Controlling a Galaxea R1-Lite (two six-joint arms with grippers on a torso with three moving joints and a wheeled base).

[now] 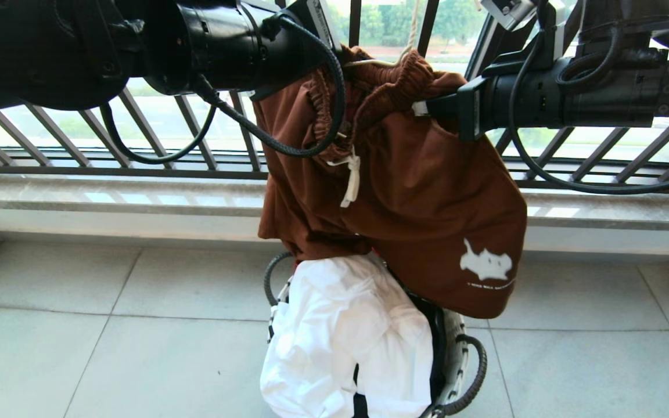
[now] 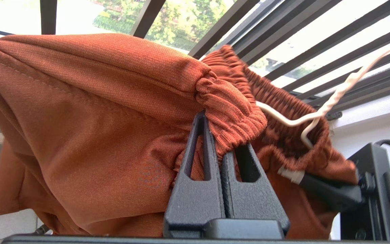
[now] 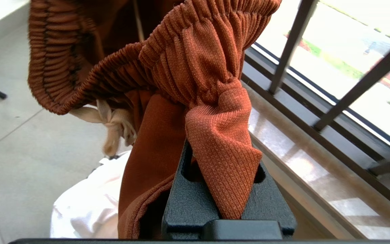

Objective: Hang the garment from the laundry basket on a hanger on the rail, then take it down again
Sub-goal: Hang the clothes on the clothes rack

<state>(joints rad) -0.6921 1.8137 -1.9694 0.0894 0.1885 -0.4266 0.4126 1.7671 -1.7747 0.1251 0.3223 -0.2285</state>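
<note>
The garment, rust-brown shorts with a white drawstring and a white animal print, hangs in the air above the laundry basket. My left gripper is shut on one side of the gathered waistband. On the opposite side of the waistband my right gripper is shut on a fold of cloth. The cream wire hanger sits inside the waist opening, its twisted neck rising out of the top. The rail is out of view.
A white cloth spills out of the basket, whose dark cord handle loops at its side. Behind runs a stone sill under a black barred window railing. Tiled floor surrounds the basket.
</note>
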